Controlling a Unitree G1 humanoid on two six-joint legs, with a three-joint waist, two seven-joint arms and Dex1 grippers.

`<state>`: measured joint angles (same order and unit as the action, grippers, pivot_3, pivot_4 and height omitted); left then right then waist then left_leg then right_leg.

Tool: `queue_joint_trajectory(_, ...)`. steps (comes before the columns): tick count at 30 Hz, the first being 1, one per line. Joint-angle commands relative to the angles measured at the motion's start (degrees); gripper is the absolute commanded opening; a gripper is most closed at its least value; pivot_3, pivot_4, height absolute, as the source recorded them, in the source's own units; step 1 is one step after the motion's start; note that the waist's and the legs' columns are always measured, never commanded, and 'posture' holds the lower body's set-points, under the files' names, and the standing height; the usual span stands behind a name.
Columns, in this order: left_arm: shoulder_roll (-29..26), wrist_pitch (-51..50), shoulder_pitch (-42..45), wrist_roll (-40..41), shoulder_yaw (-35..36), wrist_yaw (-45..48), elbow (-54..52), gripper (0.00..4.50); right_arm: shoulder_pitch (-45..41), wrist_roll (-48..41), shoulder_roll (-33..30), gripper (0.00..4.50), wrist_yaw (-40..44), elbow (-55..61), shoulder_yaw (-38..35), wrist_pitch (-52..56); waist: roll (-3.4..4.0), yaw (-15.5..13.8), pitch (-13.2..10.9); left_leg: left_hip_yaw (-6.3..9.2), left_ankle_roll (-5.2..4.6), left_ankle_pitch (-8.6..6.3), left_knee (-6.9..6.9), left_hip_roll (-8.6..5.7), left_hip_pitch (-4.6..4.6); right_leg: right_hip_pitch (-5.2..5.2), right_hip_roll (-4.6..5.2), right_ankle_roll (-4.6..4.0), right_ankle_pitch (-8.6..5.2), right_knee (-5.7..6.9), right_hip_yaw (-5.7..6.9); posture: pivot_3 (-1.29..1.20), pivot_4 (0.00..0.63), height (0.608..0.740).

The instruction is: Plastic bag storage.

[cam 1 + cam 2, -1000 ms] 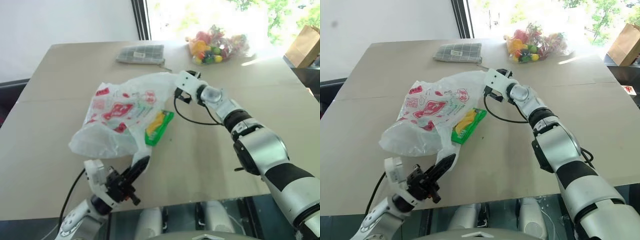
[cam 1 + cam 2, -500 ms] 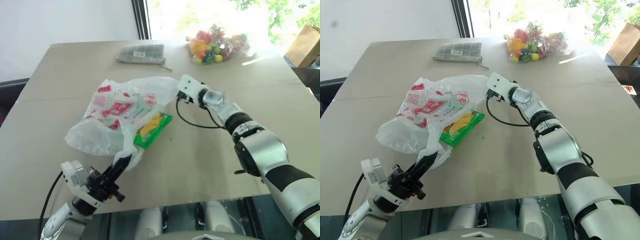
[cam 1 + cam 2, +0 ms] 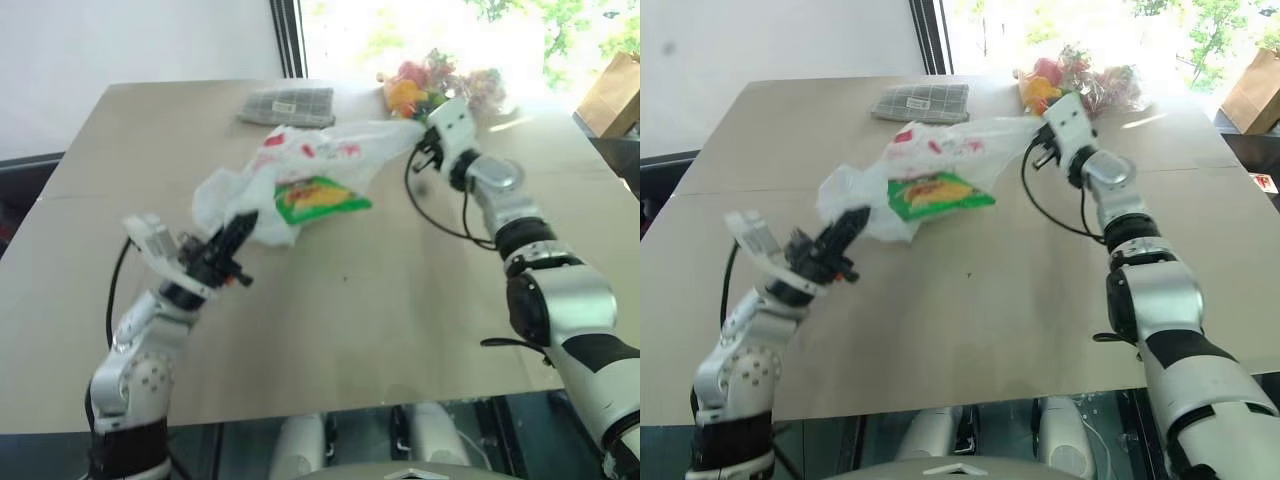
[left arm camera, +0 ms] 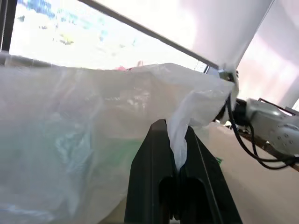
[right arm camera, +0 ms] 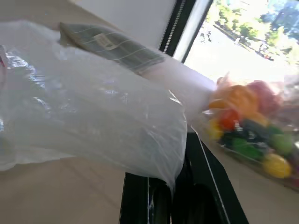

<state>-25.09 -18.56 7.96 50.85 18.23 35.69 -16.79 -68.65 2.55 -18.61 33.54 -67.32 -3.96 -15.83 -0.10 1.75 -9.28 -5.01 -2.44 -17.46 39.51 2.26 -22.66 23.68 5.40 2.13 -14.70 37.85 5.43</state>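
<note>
The plastic bag (image 3: 300,165) hangs stretched above the surface (image 3: 400,300) in the upper middle of the frame — left gripper (image 3: 238,226) jaws clamped on one end, right gripper (image 3: 428,128) jaws pinching the other; a green snack packet (image 3: 320,195) shows through.

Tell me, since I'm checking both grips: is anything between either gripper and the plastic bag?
Nothing visible. The left gripper is shut on one end of the plastic bag, the right gripper on the other end. A green packet is inside the bag.
</note>
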Motion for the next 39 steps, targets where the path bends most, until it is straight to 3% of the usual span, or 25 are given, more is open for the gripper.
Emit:
queue_joint_trajectory(1, -4.4, -1.0, 14.1, 5.7, 6.7, -3.4, 3.6, 0.0, -0.4, -6.0, -7.3, 0.07, 6.8, 12.0, -4.0, 7.2, -0.07, -0.3, -0.1, 0.09, 0.0, 0.0, 0.02, 0.01, -0.11, 0.03, -0.01, 0.0, 0.0, -0.03, 0.1, 0.0, 0.15, 0.74)
queue_joint_trajectory(7, -8.4, -1.9, 27.9, 8.6, 12.1, -4.5, 13.5, 0.0, 0.5, -16.9, -11.8, 0.07, 9.1, 27.0, -10.0, 24.7, -0.04, 0.7, -0.1, -0.01, 0.0, 0.0, -0.21, 0.01, -0.01, -0.01, -0.07, 0.02, -0.01, -0.05, 0.05, 0.0, 0.15, 0.74)
queue_joint_trajectory(11, -9.9, -1.2, 30.9, 3.7, 9.5, -2.9, 20.1, 0.0, 3.7, -18.9, -13.3, 0.07, 7.8, 30.9, -10.9, 29.6, -0.05, 0.5, -0.1, -0.01, 0.02, 0.01, -0.22, 0.0, -0.03, 0.0, -0.23, 0.02, -0.01, -0.06, 0.1, 0.0, 0.15, 0.74)
queue_joint_trajectory(16, -6.2, 1.7, 34.9, -2.7, 4.7, -1.3, 27.3, 0.0, 1.5, -17.9, -11.6, 0.07, 1.1, 27.6, -10.9, 25.0, -0.11, -0.1, -0.1, -0.28, 0.02, 0.01, -0.1, -0.1, -0.07, 0.0, -0.05, 0.03, 0.0, -0.04, 0.11, 0.0, 0.15, 0.74)
queue_joint_trajectory(21, -5.9, 5.2, 40.5, -6.2, 5.1, -0.4, 32.8, 0.0, -2.0, -19.7, -11.2, 0.07, 1.4, 24.1, -11.3, 20.5, -0.14, 0.2, -0.2, -0.31, 0.06, 0.03, -0.04, -0.1, -0.08, 0.05, -0.15, 0.03, 0.0, 0.0, 0.12, 0.0, 0.15, 0.74)
queue_joint_trajectory(24, -6.5, 4.6, 39.2, -5.9, 5.7, 0.6, 29.7, 0.0, -0.8, -22.2, -12.0, 0.07, 3.4, 27.6, -12.1, 22.6, -0.14, 0.5, -0.2, -0.32, 0.06, 0.03, -0.16, -0.08, -0.08, 0.04, -0.18, 0.03, 0.0, -0.01, 0.11, 0.0, 0.15, 0.74)
queue_joint_trajectory(27, -7.0, 0.6, 32.6, -2.7, 6.7, 0.9, 20.9, 0.0, 4.5, -27.8, -12.5, 0.07, 4.8, 37.1, -14.4, 29.3, -0.13, 0.6, -0.2, -0.17, 0.06, 0.03, -0.28, -0.01, -0.12, 0.05, -0.16, 0.03, 0.0, -0.15, 0.1, 0.0, 0.15, 0.74)
queue_joint_trajectory(31, -8.1, -6.4, 17.1, 1.1, 8.3, -0.6, 6.1, 0.0, 21.5, -34.9, -17.1, 0.07, 9.7, 56.4, -13.1, 46.3, -0.14, 0.2, -0.2, 0.08, 0.05, 0.03, -0.31, 0.09, -0.18, 0.05, -0.15, 0.03, -0.01, -0.21, 0.15, 0.0, 0.15, 0.74)
queue_joint_trajectory(34, -8.5, -9.0, 3.5, 0.1, 7.0, -1.1, -3.5, 0.0, 35.1, -40.3, -21.6, 0.93, 12.7, 68.3, -11.6, 57.7, -0.14, -0.7, -0.2, 0.18, 0.04, 0.02, -0.28, 0.07, -0.21, -0.01, -0.09, 0.04, -0.01, -0.23, 0.11, 0.0, 0.15, 0.74)
queue_joint_trajectory(35, -8.6, -9.1, 0.0, -1.3, 6.1, -1.1, -5.5, 0.0, 37.9, -41.0, -22.0, 1.39, 13.0, 70.6, -11.6, 58.9, -0.14, -1.0, -0.2, 0.16, 0.04, 0.02, -0.21, 0.05, -0.18, -0.03, -0.07, 0.04, -0.01, -0.2, 0.09, 0.0, 0.15, 0.74)
queue_joint_trajectory(36, -8.6, -7.8, -4.3, -4.7, 4.0, -0.6, -7.1, 0.0, 40.6, -42.4, -21.8, 2.12, 12.7, 72.6, -11.9, 60.7, -0.14, -1.0, -0.2, 0.09, 0.04, 0.02, -0.1, 0.02, -0.01, -0.03, -0.04, 0.04, -0.01, -0.16, -0.01, 0.0, 0.15, 0.74)
queue_joint_trajectory(37, -8.2, -7.3, -8.0, -6.6, 2.4, -0.1, -8.5, 0.0, 43.2, -42.9, -21.8, 2.3, 12.7, 74.1, -11.9, 61.8, -0.12, -1.0, -0.2, 0.05, 0.05, 0.02, -0.01, 0.02, 0.02, -0.03, -0.05, 0.03, 0.0, -0.01, -0.05, 0.0, 0.15, 0.74)
queue_joint_trajectory(39, -6.9, -6.9, -12.2, -7.8, 0.4, 0.3, -9.3, 0.0, 47.1, -42.3, -23.0, 3.2, 14.0, 76.2, -10.5, 62.4, -0.11, -1.1, -0.2, 0.04, 0.1, 0.08, 0.02, 0.01, 0.28, -0.24, -0.09, -0.01, 0.03, 0.04, -0.11, 0.0, 0.15, 0.74)
